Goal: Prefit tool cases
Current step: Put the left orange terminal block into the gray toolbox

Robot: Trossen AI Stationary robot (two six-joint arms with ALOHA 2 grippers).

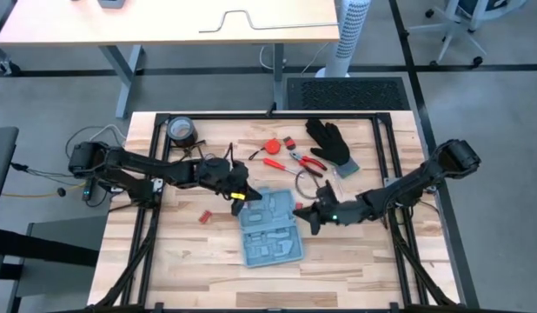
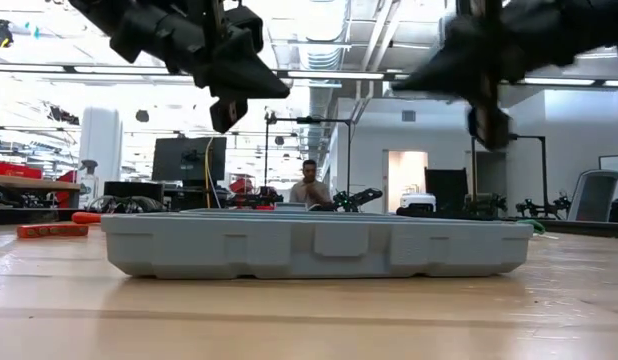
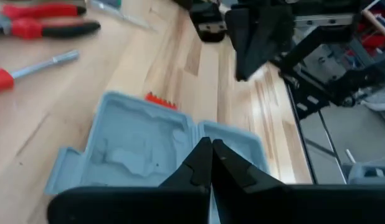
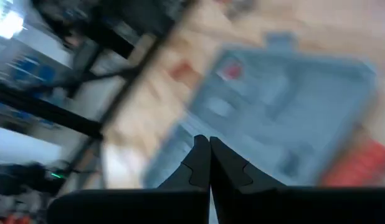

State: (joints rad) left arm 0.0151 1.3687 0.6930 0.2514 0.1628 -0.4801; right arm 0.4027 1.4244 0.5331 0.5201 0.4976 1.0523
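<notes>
Tool case (image 1: 268, 228) lies open mid-table, nothing held. Left gripper (image 1: 240, 195) and right gripper (image 1: 314, 217) hover at its far corners, fingers together on both. I'd spread fingers before descending and grip opposite rims evenly.

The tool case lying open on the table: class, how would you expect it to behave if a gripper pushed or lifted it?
The tool case looks like moulded plastic, so probably stiff and light. It lies flat and low on the wood, so a push would likely slide it, not tip it. Lifted by one half, it may fold at the hinge.
</notes>
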